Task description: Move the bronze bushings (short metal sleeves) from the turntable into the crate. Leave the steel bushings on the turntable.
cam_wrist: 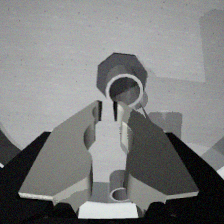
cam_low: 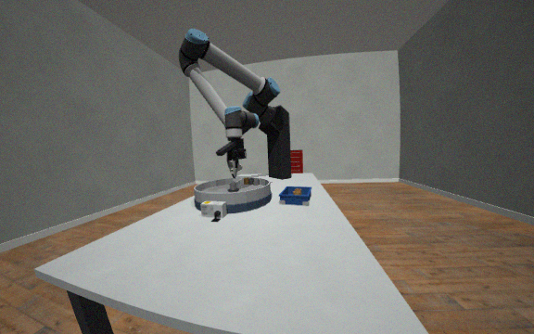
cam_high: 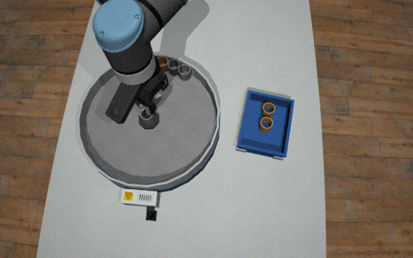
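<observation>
Holding two bronze bushings (cam_high: pixel 268 109), the blue crate (cam_high: pixel 288 123) beside turntable (cam_high: pixel 185 150).

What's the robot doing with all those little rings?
The robot sorts rings. Two bronze bushings already lie in the blue crate. One bronze bushing and two steel bushings sit at the turntable's far rim. The gripper, nearly shut and holding nothing, hangs just above a grey bushing on the hub in the middle.
</observation>
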Tool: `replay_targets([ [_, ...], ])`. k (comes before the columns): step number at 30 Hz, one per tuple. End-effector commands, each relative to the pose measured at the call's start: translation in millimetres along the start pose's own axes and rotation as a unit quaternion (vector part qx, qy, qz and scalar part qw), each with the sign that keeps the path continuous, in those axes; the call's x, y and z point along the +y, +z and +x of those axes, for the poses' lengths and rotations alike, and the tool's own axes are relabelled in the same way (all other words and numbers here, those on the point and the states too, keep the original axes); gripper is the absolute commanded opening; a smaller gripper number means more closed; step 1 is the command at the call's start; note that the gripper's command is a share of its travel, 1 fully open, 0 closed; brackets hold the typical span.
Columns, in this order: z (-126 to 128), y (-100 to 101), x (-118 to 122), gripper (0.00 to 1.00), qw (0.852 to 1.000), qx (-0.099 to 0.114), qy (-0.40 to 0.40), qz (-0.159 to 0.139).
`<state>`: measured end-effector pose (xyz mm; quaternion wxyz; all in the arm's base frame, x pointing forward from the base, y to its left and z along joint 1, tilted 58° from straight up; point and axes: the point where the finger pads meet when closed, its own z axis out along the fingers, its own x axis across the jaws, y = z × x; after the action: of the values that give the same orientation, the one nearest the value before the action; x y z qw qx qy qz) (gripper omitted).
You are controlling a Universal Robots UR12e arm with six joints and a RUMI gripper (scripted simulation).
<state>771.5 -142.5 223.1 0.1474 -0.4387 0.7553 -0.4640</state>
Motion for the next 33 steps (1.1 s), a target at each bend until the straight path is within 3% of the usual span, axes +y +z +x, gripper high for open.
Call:
replay_targets([
  [1, 0.3, 0.3, 2.3, 0.06, 1.000, 0.000, 0.000, -0.002],
  [10, 2.0, 0.5, 6.0, 0.05, 1.000, 0.001, 0.004, -0.002],
  [20, 14.6, 0.0, 28.7, 0.05, 0.999, 0.001, 0.046, -0.003],
  [33, 59.7, 0.7, 112.6, 0.05, 0.980, 0.001, 0.198, -0.003],
])
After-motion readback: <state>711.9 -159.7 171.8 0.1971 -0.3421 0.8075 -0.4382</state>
